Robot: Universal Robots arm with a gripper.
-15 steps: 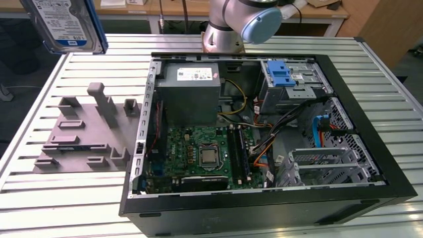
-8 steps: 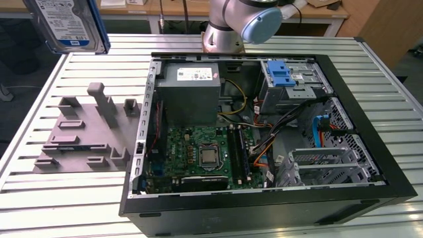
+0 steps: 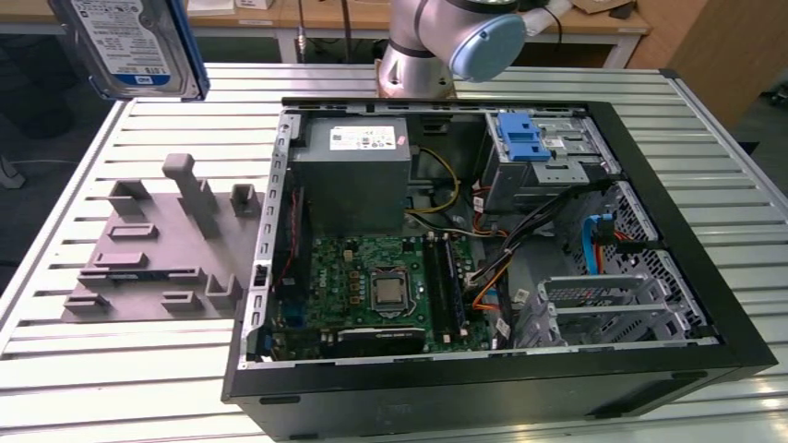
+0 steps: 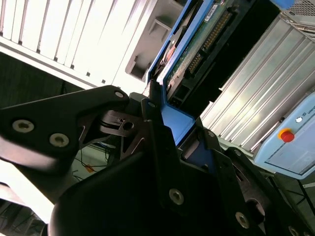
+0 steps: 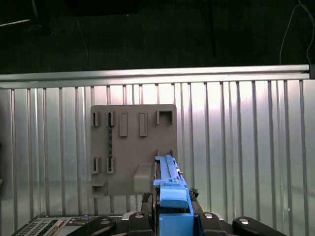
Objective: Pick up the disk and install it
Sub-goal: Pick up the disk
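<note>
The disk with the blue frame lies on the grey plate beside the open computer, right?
Not lying: in the exterior view the disk hangs in the air, clear of the grey plate beside the open computer; the second wrist view shows the gripper clamping it.

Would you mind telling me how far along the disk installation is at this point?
The pickup looks done: the disk is in the air, clear of the grey fixture plate. In hand: the gripper is shut on its blue carrier in the second wrist view. Left: the install, since the disk is outside the open computer case.
</note>
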